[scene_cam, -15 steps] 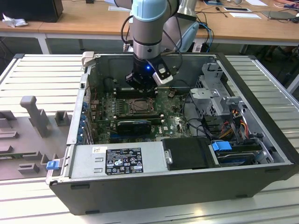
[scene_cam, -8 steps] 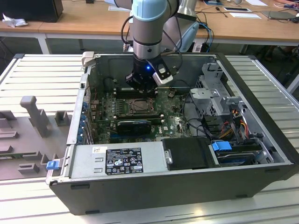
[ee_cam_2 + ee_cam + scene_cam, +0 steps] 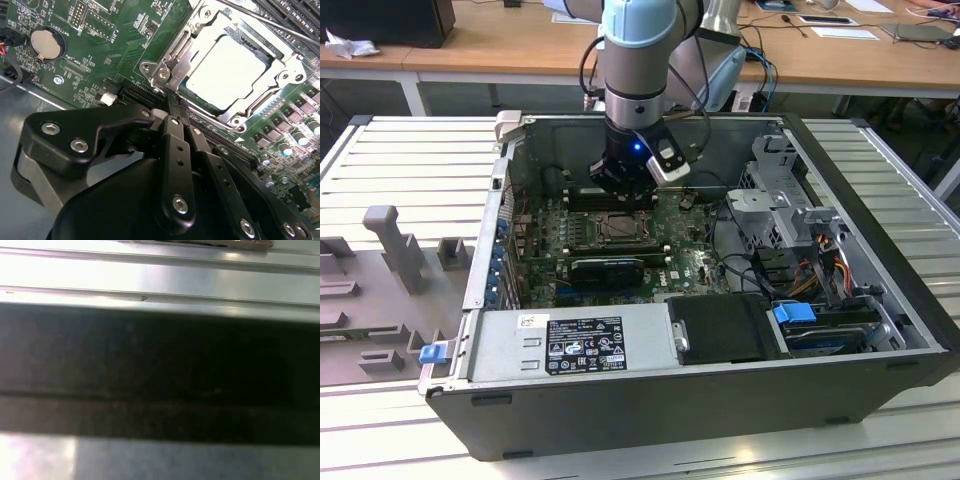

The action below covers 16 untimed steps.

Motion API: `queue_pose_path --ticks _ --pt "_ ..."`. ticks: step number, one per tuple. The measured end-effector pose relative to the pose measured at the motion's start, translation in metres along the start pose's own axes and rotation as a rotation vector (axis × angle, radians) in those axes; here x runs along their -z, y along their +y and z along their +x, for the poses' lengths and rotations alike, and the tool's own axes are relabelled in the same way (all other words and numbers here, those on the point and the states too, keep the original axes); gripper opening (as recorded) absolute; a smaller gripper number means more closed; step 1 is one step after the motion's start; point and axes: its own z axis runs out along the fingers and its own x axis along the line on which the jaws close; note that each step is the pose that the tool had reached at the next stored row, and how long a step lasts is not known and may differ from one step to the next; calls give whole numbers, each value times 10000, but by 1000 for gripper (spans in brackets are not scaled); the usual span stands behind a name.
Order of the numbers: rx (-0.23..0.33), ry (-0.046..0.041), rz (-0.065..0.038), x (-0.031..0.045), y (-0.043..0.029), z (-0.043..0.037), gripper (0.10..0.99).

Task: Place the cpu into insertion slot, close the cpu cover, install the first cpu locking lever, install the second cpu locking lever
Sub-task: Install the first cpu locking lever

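where cpu cover (image 3: pixel 231 95) frames it, cpu (image 3: pixel 227 70) in insertion slot (image 3: pixel 165 67)

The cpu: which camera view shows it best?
The second wrist view: the cpu lies close and bright, seated under the cover. In the exterior view the socket is small and just below the gripper. The first wrist view gives nothing of it.

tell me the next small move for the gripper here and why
Probably ease the gripper toward the lever, the thin rod along the socket's far side. In the second wrist view the cpu already sits in the slot with the cover shut flat around it, while the rod seems to lie loose, not hooked. The fingers are together, holding nothing, near the socket's corner.
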Motion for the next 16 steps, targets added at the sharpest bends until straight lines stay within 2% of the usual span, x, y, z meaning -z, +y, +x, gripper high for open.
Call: queue_pose_path --ticks 1,3,4,8,10,16 --pt "-1 0 -4 0 -1 0 106" --pt "-3 -8 -99 -2 0 -3 106" --pt "-4 -10 -111 -1 1 -4 106" --pt "-3 -9 -113 68 7 -7 106" --pt "-3 -8 -111 158 14 -9 106" --pt "-2 -8 -109 166 -30 -8 106"
